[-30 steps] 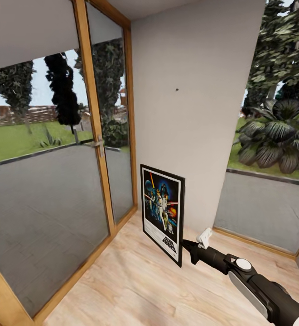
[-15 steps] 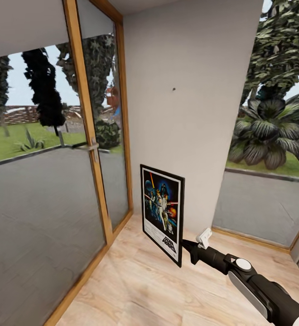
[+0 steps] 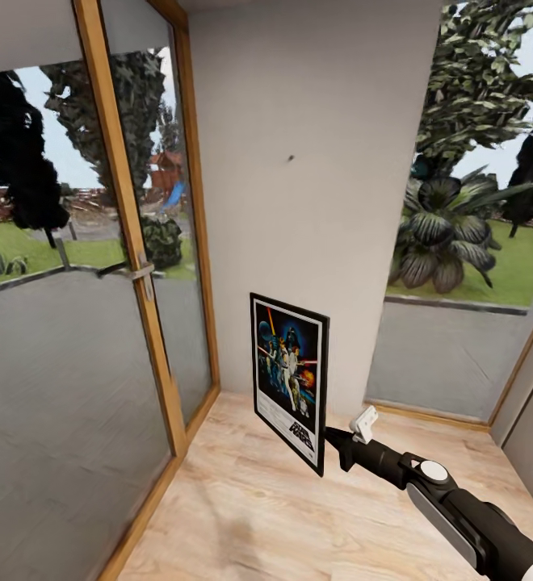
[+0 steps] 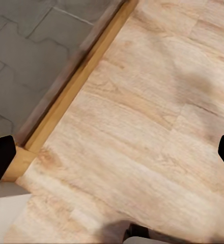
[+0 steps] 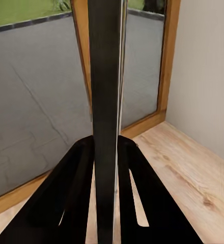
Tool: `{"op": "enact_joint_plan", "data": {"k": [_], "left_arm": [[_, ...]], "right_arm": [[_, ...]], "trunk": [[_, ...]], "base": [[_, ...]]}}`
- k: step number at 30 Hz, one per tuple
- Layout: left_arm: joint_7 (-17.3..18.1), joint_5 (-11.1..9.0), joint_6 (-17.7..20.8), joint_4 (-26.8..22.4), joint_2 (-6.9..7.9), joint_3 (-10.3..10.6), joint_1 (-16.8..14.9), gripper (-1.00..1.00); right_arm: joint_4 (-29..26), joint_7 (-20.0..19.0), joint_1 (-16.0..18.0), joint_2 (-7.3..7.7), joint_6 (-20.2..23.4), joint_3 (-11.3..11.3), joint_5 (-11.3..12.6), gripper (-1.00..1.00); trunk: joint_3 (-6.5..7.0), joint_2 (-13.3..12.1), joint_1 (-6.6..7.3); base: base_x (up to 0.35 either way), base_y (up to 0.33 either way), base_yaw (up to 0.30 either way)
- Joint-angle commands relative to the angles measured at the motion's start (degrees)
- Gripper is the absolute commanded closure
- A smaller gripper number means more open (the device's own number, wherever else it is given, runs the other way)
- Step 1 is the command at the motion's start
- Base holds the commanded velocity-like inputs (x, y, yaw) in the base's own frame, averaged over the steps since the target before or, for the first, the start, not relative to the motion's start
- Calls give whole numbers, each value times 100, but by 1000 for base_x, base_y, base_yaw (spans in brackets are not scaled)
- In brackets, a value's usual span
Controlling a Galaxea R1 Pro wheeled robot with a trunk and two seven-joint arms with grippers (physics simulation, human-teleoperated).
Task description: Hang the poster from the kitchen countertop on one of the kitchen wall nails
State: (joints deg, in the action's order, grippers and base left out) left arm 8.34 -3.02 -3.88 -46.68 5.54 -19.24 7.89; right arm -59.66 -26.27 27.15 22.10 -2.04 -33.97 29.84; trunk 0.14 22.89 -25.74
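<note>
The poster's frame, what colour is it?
Black, a thin frame round the poster with a white border inside it. The head view shows it best.

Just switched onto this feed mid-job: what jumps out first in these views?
The framed Star Wars poster stands out first, held upright low in the middle of the head view, pinched edge-on in the right hand. Above it, a tiny dark wall nail dots the plain grey wall, well higher than the poster's top edge. To the left runs a tall wood-framed glass door with garden beyond.

Head camera faces the wall [image 3: 323,202] (wrist cameras close), all sharing wooden floor [image 4: 142,132]
</note>
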Motion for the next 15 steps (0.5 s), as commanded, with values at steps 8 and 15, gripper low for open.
{"op": "enact_joint_plan", "data": {"k": [8,15], "left_arm": [[36,-32,-7,1,-1,-10,2,-100],[36,-32,-11,1,-1,-10,2,-100]], "right_arm": [[7,-19,9,4,-15,-22,57,100],[7,-20,9,4,-14,-22,57,100]], "trunk": [[0,3,-4],[0,3,-4]], "base": [[187,316,-283],[200,309,-298]]}}
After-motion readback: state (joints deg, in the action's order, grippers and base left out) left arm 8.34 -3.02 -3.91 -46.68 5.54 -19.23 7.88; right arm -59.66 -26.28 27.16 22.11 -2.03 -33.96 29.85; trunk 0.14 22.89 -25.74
